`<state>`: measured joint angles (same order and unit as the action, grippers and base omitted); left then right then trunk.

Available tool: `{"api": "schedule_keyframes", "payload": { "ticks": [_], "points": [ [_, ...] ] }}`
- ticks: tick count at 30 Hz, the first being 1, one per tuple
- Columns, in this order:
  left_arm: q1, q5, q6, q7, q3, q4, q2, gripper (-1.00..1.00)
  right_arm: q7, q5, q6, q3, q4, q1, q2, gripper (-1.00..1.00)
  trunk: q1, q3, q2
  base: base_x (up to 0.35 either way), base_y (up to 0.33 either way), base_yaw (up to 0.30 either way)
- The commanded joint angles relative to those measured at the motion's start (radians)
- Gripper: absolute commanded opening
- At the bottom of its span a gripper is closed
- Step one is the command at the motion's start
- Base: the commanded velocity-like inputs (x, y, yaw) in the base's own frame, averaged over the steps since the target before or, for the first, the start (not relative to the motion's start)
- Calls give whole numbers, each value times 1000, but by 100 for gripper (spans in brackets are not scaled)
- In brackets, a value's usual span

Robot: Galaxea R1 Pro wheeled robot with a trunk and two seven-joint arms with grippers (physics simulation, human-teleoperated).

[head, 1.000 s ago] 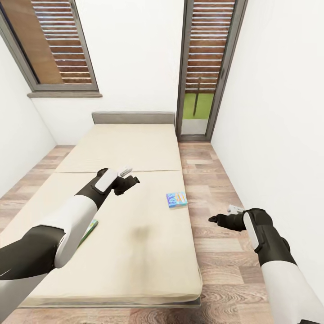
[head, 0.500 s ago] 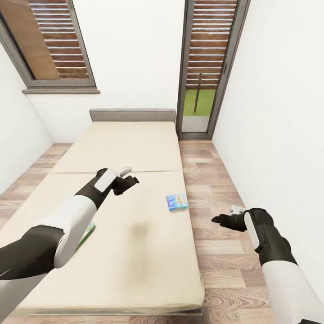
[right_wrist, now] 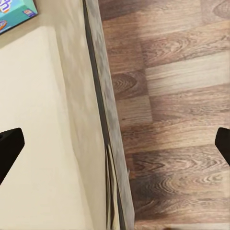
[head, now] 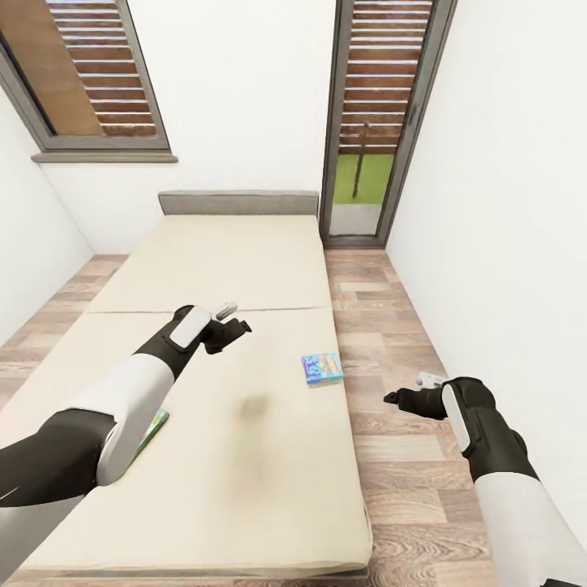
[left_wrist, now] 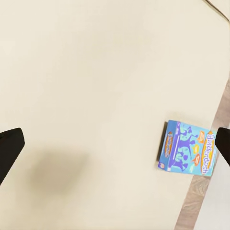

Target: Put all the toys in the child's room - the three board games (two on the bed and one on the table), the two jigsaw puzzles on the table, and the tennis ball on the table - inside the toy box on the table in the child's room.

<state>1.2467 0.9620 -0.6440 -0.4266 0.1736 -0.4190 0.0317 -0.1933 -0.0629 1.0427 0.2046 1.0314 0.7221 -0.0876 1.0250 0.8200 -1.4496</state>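
The bed with its beige mattress lies ahead of me. A small blue board game rests flat near the mattress's right edge. A green-edged board game peeks out from under my left forearm. My left gripper hovers open above the middle of the mattress, left of the blue box. In the left wrist view that blue board game lies beside the mattress edge, between the wide-spread fingertips. My right gripper hangs open over the floor to the right of the bed.
Wood-plank floor runs in a narrow strip between the bed and the white right wall. A glass door with slatted shutters stands past the bed's far right corner, a shuttered window at far left. The right wrist view looks down on the bed frame edge.
The whole picture has shifted: the camera has moved a little closer to the bed. Both arms keep the same pose, and the board games lie where they were.
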Motion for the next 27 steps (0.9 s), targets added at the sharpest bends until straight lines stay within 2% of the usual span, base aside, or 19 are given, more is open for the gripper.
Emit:
{"api": "schedule_keyframes", "payload": {
  "ticks": [1,27],
  "points": [
    [0,11,-1,-9,6,-2,-1,100,3,-6,4,1,1,1,0,100,0,2,0,15,0,0],
    [6,12,-3,-9,6,-3,6,100,3,-6,4,1,4,0,0,100,0,45,0,3,0,0]
  ]
}}
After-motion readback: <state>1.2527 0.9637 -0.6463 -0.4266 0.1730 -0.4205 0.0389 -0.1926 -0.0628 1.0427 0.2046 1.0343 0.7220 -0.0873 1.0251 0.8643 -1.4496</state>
